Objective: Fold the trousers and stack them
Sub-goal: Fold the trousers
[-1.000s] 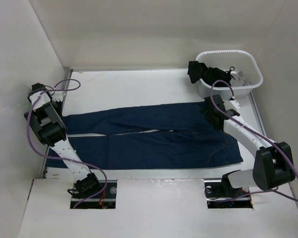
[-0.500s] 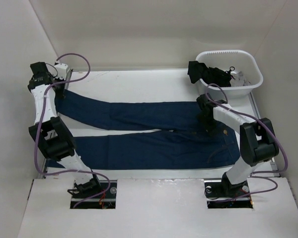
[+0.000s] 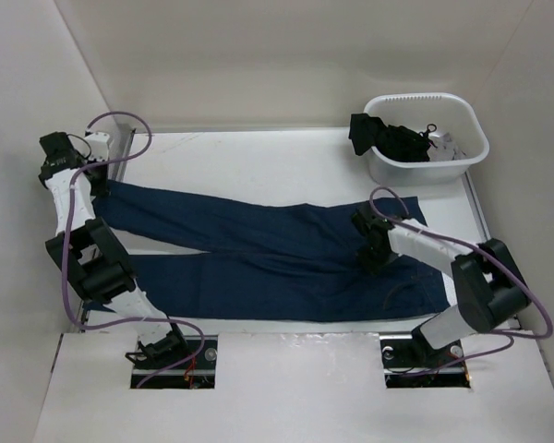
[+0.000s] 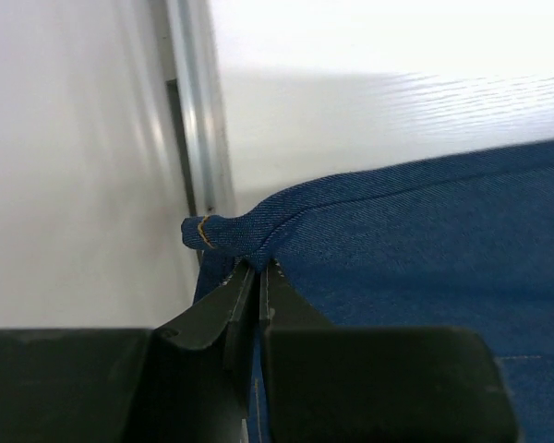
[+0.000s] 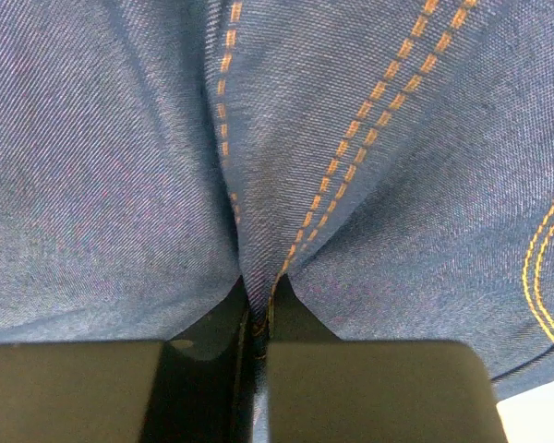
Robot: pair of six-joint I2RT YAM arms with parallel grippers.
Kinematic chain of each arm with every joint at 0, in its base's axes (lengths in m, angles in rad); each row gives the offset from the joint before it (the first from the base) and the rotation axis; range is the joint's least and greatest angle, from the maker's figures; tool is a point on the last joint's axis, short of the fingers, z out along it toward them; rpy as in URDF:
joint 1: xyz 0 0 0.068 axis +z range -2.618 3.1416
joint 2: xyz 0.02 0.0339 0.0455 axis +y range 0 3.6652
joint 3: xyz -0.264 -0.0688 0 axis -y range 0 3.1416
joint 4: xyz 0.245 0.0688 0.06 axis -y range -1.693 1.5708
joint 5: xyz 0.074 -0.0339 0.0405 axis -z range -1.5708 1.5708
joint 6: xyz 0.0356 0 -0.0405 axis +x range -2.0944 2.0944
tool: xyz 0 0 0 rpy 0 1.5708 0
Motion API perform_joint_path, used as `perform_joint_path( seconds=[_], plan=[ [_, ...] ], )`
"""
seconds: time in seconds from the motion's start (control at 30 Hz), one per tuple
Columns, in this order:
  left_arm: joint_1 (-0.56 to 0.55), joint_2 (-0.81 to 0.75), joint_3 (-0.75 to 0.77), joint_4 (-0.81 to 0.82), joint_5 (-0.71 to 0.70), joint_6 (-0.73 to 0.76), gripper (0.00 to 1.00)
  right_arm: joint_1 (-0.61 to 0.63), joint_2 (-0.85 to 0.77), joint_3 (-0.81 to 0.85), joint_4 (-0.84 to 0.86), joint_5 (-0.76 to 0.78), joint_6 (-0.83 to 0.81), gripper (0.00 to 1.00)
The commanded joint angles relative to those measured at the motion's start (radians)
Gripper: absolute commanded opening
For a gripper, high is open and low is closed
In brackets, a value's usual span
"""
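The trousers (image 3: pixel 258 254), dark navy jeans with orange stitching, lie spread across the table, legs pointing left and waist at the right. My left gripper (image 3: pixel 90 180) is shut on the hem of the far leg by the left wall; in the left wrist view the bunched hem (image 4: pixel 223 233) sticks out above the gripper (image 4: pixel 256 277). My right gripper (image 3: pixel 367 251) is shut on a pinch of denim at the crotch seam; the right wrist view shows the gripper (image 5: pixel 257 309) squeezing a fold with orange stitching (image 5: pixel 351 148).
A white basket (image 3: pixel 471 138) stands at the back right with a black garment (image 3: pixel 383 138) draped over its left rim. White walls close in on the left, back and right. A metal rail (image 4: pixel 198 120) runs along the left table edge.
My right gripper has moved left and nearer, onto the crotch, and closed on the denim. My left gripper has carried the far leg's hem toward the back-left corner, then slightly nearer.
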Motion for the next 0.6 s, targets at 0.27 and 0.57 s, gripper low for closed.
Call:
perform_joint_path(
  seconds=[0.27,0.57],
  plan=[
    [0.121,-0.063,0.002,0.012,0.083,0.053,0.00,0.286,-0.433,-0.249,-0.177,-0.196,0.400,0.76],
    [0.080,-0.048,-0.001,-0.001,0.080,0.081,0.01,0.010,-0.475,0.063,-0.330,0.140,-0.162,1.00]
  ],
)
